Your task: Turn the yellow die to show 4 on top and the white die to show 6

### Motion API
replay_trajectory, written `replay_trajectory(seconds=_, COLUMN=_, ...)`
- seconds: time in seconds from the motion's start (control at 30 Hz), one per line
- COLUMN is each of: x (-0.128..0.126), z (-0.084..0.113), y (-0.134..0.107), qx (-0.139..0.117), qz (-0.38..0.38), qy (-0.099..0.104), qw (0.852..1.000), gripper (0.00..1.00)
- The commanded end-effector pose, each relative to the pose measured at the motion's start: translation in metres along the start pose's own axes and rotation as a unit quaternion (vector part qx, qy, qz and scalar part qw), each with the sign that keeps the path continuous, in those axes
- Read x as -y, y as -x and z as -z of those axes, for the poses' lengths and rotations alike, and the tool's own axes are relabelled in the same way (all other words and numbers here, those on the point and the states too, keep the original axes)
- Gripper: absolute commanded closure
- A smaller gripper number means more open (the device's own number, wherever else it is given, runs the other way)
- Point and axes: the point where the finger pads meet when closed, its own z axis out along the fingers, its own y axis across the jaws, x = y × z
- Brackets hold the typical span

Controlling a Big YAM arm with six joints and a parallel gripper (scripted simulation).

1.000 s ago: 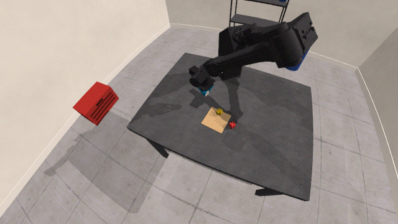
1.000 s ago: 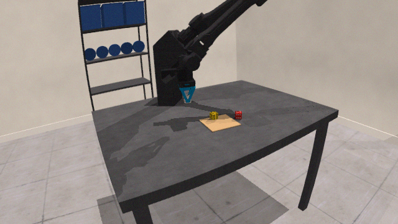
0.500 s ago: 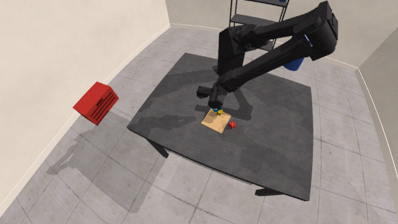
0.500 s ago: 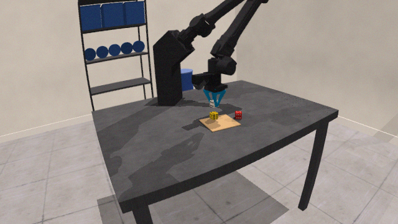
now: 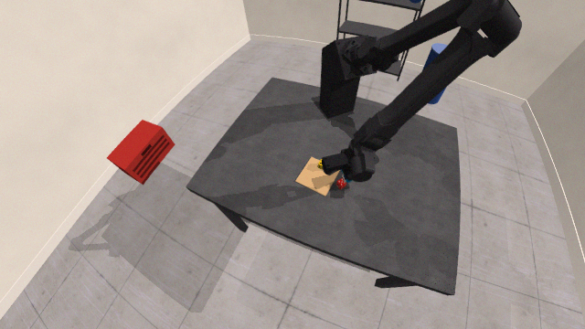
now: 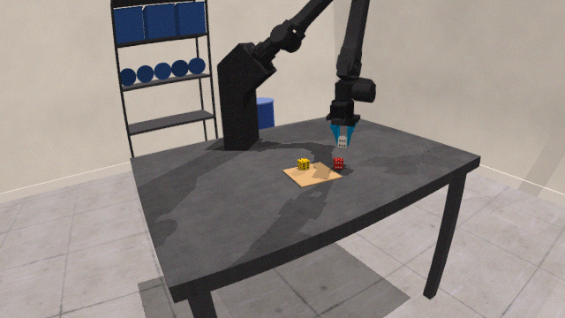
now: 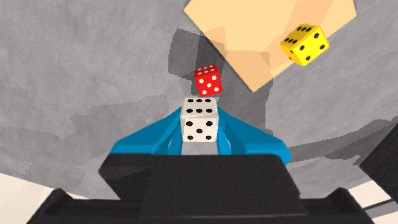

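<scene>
Top view: the arm mostly hides the gripper (image 5: 344,177), but the red die (image 5: 341,184) pokes out right by it at the tan mat (image 5: 315,180) edge, with the yellow die (image 5: 321,164) on the mat's far corner.

Exterior: blue fingers (image 6: 336,132) pinch the white die (image 6: 342,141) up in the air, red die below on the table (image 6: 247,212).

Wrist: the white die sits between the fingertips, the red die just beyond them, the yellow die further off to the right.
</scene>
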Motion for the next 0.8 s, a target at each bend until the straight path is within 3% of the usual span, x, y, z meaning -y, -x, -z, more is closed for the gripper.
replay_trajectory(seconds=0.0, x=-0.030, z=0.011, y=-0.024, qx=-0.005, qz=0.082, qy=0.009, qw=0.997, gripper=0.75)
replay_trajectory(seconds=0.1, x=-0.051, z=0.018, y=-0.046, qx=-0.005, qz=0.134, qy=0.019, qw=0.991, gripper=0.75)
replay_trajectory(seconds=0.17, x=-0.051, z=0.018, y=-0.046, qx=-0.005, qz=0.134, qy=0.019, qw=0.991, gripper=0.75)
replay_trajectory(seconds=0.23, x=-0.029, z=0.010, y=-0.040, qx=-0.006, qz=0.123, qy=-0.004, qw=0.992, gripper=0.75)
replay_trajectory(seconds=0.33, x=-0.030, z=0.009, y=-0.044, qx=-0.004, qz=0.126, qy=-0.004, qw=0.992, gripper=0.75)
replay_trajectory(seconds=0.37, x=-0.036, z=0.008, y=-0.047, qx=0.002, qz=0.133, qy=0.008, qw=0.991, gripper=0.75)
replay_trajectory(seconds=0.43, x=-0.048, z=0.018, y=-0.048, qx=0.028, qz=0.128, qy=0.026, qw=0.991, gripper=0.75)
replay_trajectory(seconds=0.5, x=-0.048, z=0.018, y=-0.048, qx=0.064, qz=0.126, qy=0.033, qw=0.989, gripper=0.75)
replay_trajectory(seconds=0.63, x=-0.048, z=0.018, y=-0.047, qx=0.165, qz=0.121, qy=0.046, qw=0.978, gripper=0.75)
replay_trajectory(seconds=0.67, x=-0.036, z=0.009, y=-0.045, qx=0.192, qz=0.118, qy=0.034, qw=0.974, gripper=0.75)
replay_trajectory(seconds=0.73, x=-0.036, z=0.009, y=-0.045, qx=0.192, qz=0.118, qy=0.034, qw=0.974, gripper=0.75)
replay_trajectory(seconds=0.77, x=-0.036, z=0.009, y=-0.045, qx=0.223, qz=0.117, qy=0.037, qw=0.967, gripper=0.75)
